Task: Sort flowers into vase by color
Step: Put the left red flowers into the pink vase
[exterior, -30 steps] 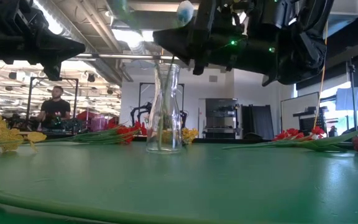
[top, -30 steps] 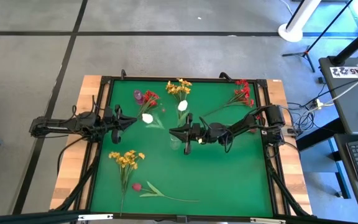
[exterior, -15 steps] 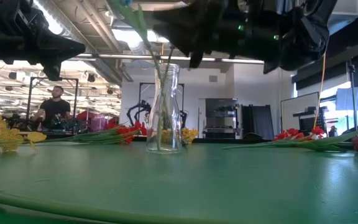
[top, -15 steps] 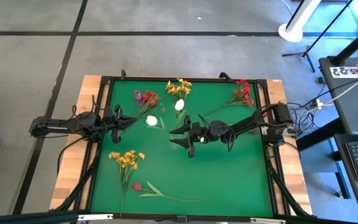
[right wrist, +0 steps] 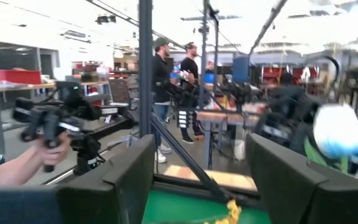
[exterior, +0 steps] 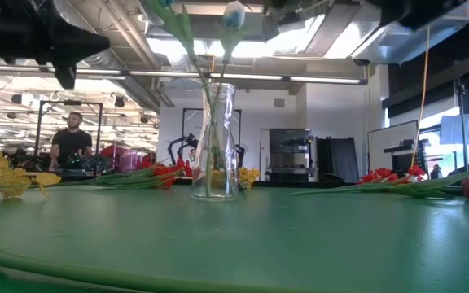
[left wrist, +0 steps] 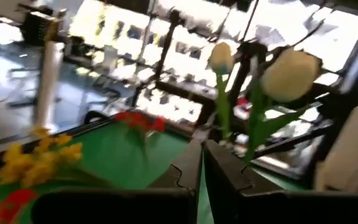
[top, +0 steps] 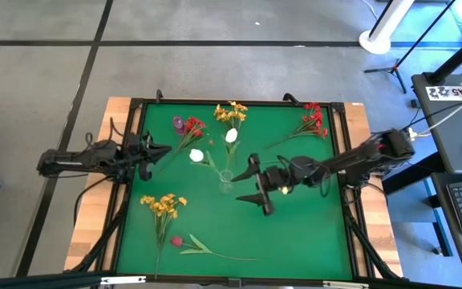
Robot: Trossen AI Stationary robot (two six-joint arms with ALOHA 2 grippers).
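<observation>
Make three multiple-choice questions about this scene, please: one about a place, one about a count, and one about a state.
1. Where does the glass vase stand?
A. near the middle of the green table
B. on the floor
C. at a table corner

2. How many white buds are in the vase?
A. none
B. two
C. five

3. What is the state of the right gripper?
A. shut on a red cluster
B. open and empty, beside the vase
C. inside the vase

Answers:
1 A: the high view shows the vase near the centre of the green table.
2 B: two white buds stand on stems that rise from the vase.
3 B: its fingers are spread with nothing between them.
</observation>
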